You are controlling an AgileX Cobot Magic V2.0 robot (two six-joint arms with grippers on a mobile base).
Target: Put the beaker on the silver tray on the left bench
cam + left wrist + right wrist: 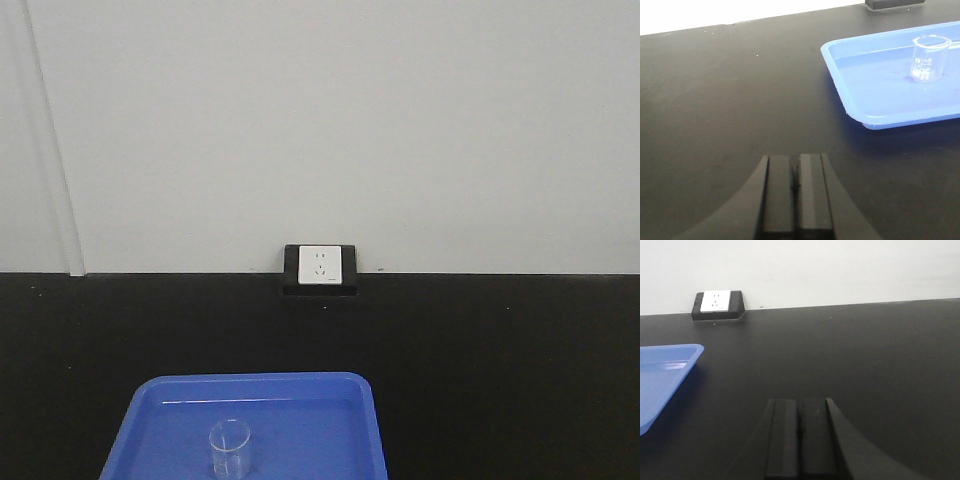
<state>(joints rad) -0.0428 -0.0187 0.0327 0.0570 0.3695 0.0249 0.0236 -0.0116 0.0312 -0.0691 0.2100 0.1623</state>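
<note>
1. Left jaws: closed flat against each other, only a thin seam between, nothing held; low above a bare stretch of the black desk (715, 100).
2. Right jaws: closed as well and empty, dark halves side by side; above another bare stretch of that desk.
3. Ahead and to the right of the left jaws: blue tray (865, 90), flat on the desk, well apart from them, one rounded corner turned their way.
4. Off to the left of the right jaws: one corner of the blue tray, also well apart.
5. Inside the blue tray: beaker (930, 59), small, clear glass, upright on the tray floor, faint printed scale on its wall; roughly midway across the tray's width in the front view, clear of the rim on every side shown.
6. Both jaws well apart from the beaker, neither touching it nor the tray.
7. Beyond the tray, toward the back edge of the desk: open black surface, then a wall socket (320, 265), white face in a black housing, right at the back edge, against a plain white wall (300, 120).
</note>
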